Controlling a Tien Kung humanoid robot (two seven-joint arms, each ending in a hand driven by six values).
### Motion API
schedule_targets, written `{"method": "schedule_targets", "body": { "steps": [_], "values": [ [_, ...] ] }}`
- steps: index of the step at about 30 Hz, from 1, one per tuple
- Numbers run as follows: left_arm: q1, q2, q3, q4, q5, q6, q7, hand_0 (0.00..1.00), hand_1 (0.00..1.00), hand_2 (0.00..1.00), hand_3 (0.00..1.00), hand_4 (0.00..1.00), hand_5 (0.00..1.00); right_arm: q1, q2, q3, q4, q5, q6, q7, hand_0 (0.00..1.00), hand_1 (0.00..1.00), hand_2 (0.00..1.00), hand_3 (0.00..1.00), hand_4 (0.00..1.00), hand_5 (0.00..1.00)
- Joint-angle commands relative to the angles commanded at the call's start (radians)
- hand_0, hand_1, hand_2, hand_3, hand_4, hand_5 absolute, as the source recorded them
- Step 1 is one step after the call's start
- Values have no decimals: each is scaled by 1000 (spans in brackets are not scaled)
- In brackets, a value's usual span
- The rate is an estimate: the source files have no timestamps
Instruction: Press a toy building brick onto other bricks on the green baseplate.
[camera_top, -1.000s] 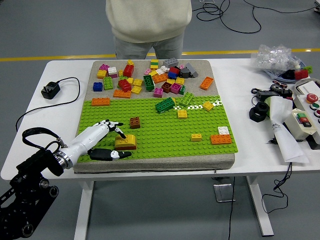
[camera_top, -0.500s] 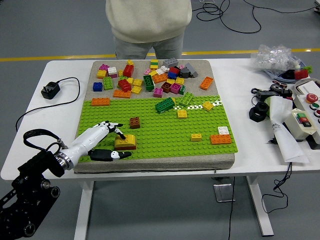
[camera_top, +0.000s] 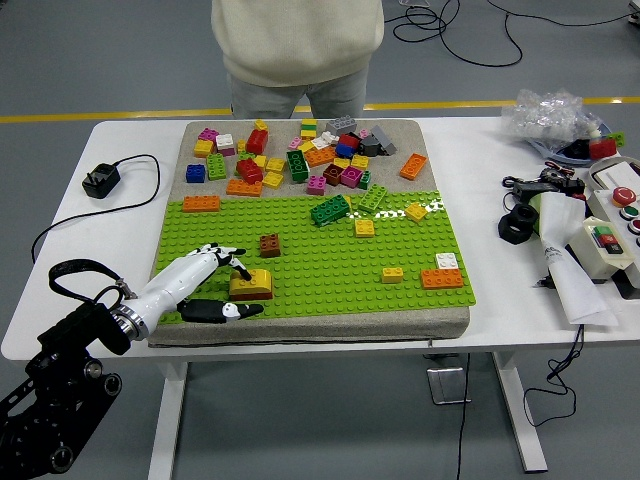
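White worktop (camera_top: 120, 215), green baseplate (camera_top: 320, 255), left hand (camera_top: 205, 280) fingers spread over yellow brick (camera_top: 251, 285), thumb beneath, brick's long axis left-right

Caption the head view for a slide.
Robot's left hand rests its fingers on a yellow brick on the green baseplate, a person standing behind the table.
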Motion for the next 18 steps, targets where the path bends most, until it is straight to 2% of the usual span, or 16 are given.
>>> {"method": "schedule_targets", "body": {
  "steps": [18],
  "values": [
    [-3, -5, 6, 11, -2, 4, 2, 998, 944, 922, 594, 972, 680, 2, 0, -1, 0, 3, -1, 1, 802, 730, 754, 739, 998, 666]
  ]
}}
